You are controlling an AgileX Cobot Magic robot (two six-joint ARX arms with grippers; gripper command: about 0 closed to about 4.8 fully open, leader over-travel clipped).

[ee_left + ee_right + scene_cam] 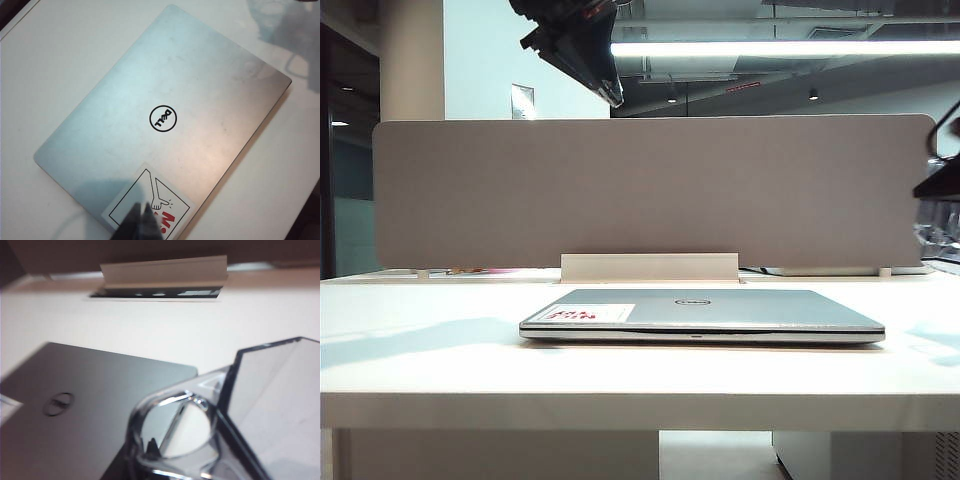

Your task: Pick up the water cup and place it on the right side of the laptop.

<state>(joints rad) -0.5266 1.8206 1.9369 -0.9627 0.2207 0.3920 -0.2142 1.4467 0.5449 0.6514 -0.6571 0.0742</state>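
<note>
The closed silver laptop point(710, 310) point(160, 100) point(95, 405) lies flat in the middle of the white table, its red-print sticker point(590, 314) point(155, 205) at one lid corner. My left gripper point(616, 98) point(145, 212) hangs shut and empty high above the sticker corner. My right gripper point(140, 452) is shut on the handle of the water cup point(172, 432). The cup hangs above the table just beside the laptop's edge. In the left wrist view the cup's shadow shows faintly beyond the laptop's far corner.
A grey partition panel point(650, 190) closes off the back of the table, with a white bracket point(650, 267) point(165, 272) at its foot. Bare white tabletop point(420, 340) lies on both sides of the laptop. A dark part of the right arm point(942, 175) shows at the right edge.
</note>
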